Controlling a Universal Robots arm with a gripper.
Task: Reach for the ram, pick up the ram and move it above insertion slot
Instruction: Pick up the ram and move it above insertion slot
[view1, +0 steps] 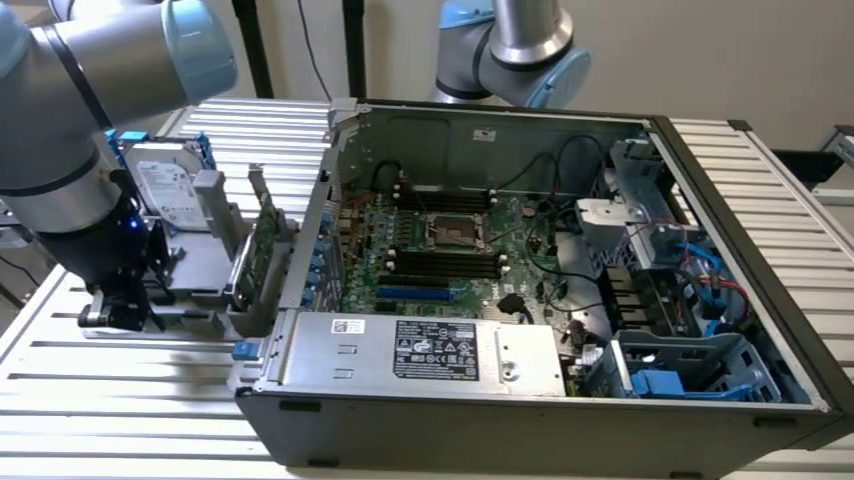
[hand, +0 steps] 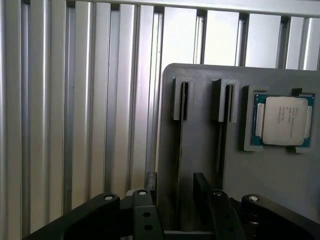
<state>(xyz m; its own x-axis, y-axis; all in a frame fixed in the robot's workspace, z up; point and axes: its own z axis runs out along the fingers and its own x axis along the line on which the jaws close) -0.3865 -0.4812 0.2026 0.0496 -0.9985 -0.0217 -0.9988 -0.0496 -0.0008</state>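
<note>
Tray: matte grey moulded plastic tray (hand: 200, 100) with a rounded corner and two long narrow slots, each ending in squared clips.
Ram: the ram (hand: 179, 150) is seen edge-on as a thin dark strip, standing in the tray slot farther from the processor.
Pincer: the black jointed metal pincer (view1: 127, 305) is low over the tray. In the wrist view, the pincer (hand: 175, 185) has its fingers spread apart on either side of the ram's edge, gripping nothing.
Processor: a square processor (hand: 282, 120) with a flat silver lid on a blue-green board sits in a recess of the tray.
Hard drive: silver, labelled hard drive (view1: 167, 195), upright on the tray.
Green card: upright green card (view1: 263, 245) at the tray's edge.
Computer case: open dark metal computer case (view1: 534, 410) just beside the tray.
Counter: ribbed aluminium counter (view1: 134, 390) under the tray.
</note>
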